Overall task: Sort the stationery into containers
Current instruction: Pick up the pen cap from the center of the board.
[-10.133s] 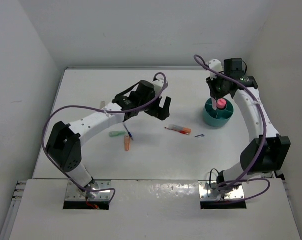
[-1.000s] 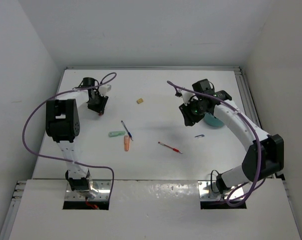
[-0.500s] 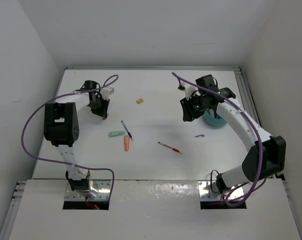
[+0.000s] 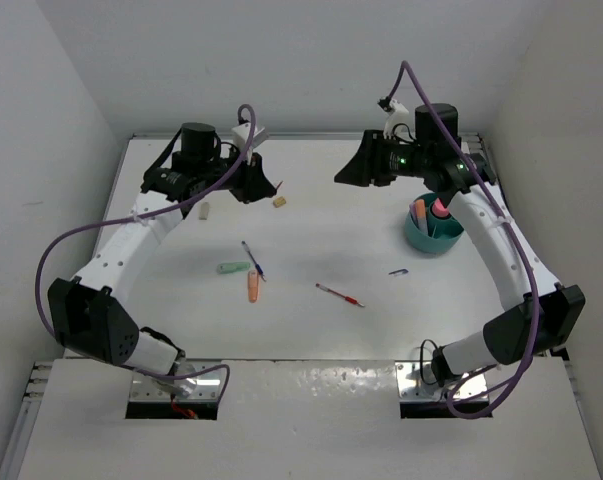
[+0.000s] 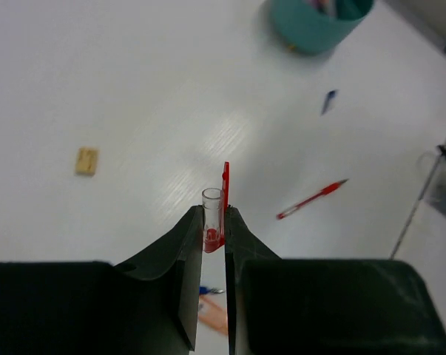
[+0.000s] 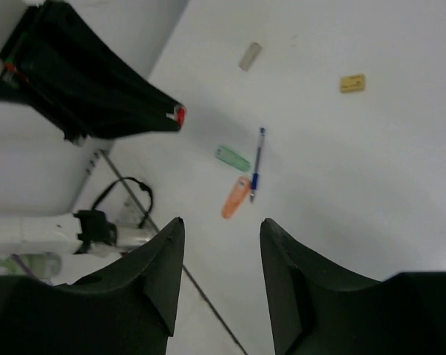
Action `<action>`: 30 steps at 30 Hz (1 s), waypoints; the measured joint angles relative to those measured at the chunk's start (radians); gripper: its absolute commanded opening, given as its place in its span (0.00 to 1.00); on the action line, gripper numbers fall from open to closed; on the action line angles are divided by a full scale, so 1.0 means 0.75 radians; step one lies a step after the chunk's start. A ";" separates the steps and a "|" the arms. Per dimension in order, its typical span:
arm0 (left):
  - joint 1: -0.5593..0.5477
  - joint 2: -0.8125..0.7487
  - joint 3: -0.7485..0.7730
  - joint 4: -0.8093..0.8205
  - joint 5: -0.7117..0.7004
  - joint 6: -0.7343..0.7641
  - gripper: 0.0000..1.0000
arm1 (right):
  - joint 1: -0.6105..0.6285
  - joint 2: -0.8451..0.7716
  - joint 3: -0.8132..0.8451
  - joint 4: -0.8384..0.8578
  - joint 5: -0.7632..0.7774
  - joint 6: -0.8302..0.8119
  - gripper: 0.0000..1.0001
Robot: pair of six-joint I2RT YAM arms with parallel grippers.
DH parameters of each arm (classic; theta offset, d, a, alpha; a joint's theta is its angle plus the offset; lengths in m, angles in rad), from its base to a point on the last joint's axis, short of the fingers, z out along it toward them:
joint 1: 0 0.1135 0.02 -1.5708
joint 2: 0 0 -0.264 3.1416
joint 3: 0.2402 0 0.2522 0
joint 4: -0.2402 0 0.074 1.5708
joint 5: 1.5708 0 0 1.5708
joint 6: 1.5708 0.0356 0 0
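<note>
Pen cap (image 5: 213, 203) nipped tight in left gripper (image 5: 217, 222), held aloft upper-left for carrying to teal cup (image 4: 431, 246); right gripper (image 6: 219, 229) parted, empty.

White table (image 5: 134, 89) smooth, glossy; teal cup (image 5: 305, 33) matt plastic; pen cap (image 5: 212, 211) clear plastic.

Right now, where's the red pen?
Top view: the red pen lies on the table near centre front, between the orange stub on its left and the small blue piece on its right, touching neither.
</note>
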 measured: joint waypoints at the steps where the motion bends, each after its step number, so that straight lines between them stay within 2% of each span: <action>1: -0.022 -0.026 -0.001 0.019 0.019 -0.034 0.00 | 0.001 0.002 0.000 0.034 -0.019 0.053 0.45; 6: -0.103 -0.083 -0.004 0.174 0.069 -0.238 0.00 | 0.022 0.031 0.041 0.176 -0.077 0.259 0.46; 12: -0.204 -0.072 -0.002 0.262 0.063 -0.373 0.00 | 0.091 0.075 0.068 0.237 -0.082 0.352 0.49; 26: -0.241 -0.034 0.037 0.292 0.054 -0.422 0.00 | 0.148 0.101 0.050 0.249 -0.057 0.383 0.43; 30: -0.241 -0.031 0.057 0.295 0.054 -0.422 0.00 | 0.167 0.101 0.041 0.250 -0.057 0.386 0.37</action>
